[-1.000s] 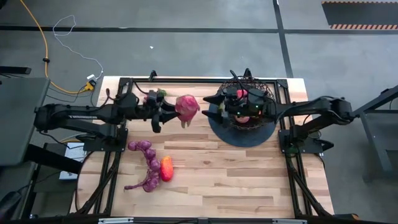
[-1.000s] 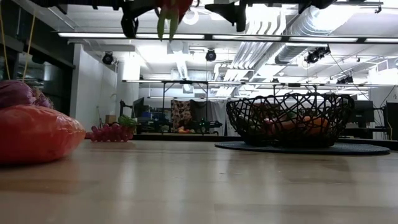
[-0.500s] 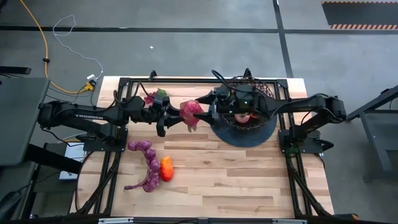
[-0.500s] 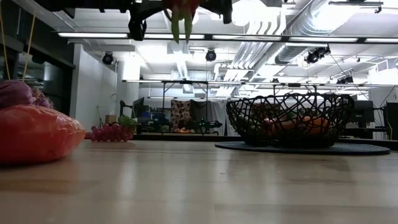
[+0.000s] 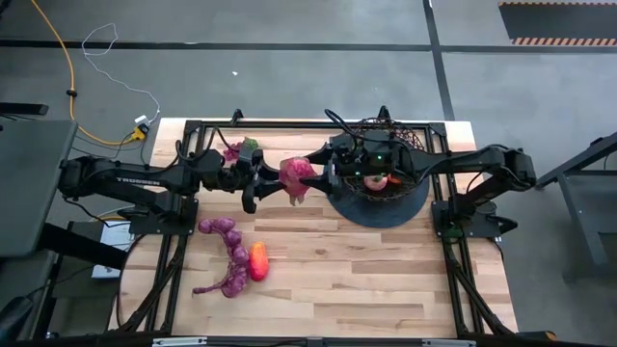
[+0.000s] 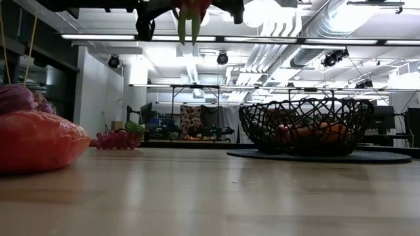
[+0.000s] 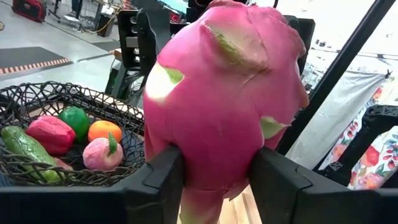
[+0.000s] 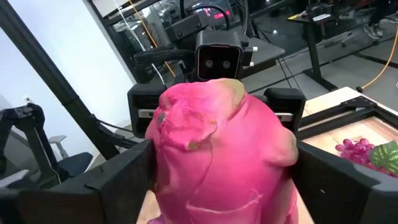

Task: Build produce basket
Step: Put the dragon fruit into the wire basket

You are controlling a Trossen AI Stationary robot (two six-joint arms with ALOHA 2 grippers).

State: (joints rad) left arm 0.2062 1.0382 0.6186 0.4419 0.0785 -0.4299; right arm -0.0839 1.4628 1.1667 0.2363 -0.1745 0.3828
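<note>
The pink dragon fruit (image 5: 297, 175) with green scales is in mid-air left of the basket, shut in my left gripper (image 5: 268, 179). In the left wrist view the dragon fruit (image 7: 224, 93) fills the middle of the picture. My right gripper (image 5: 323, 173) faces it from the basket side. It is open, with a finger on either side of the dragon fruit (image 8: 221, 155); whether they touch it I cannot tell. The black wire basket (image 5: 397, 145) stands on its grey disc base and holds several pieces. In the low view only the dragon fruit's green tips (image 6: 187, 19) show. My left gripper pinches the dragon fruit by its lower part (image 7: 214, 171) between the two fingers (image 7: 158, 183). The fingers come level from the table's left. The fruit is lifted clear of the table and sticks out beyond the fingers toward the basket.
Inside the basket (image 7: 37, 102) lie a green cucumber, a red piece, a green one, an orange one and a pink peach. A grape bunch with a leaf (image 5: 237, 150) lies near the far edge. A purple string of pieces (image 5: 229, 258) and a red-orange piece (image 5: 257, 260) lie front left.
My right gripper has moved from above the basket toward the table's left, up to the dragon fruit, so its fingers now flank it. My left gripper has carried the fruit a little toward the right and the near edge, still lifted clear.
</note>
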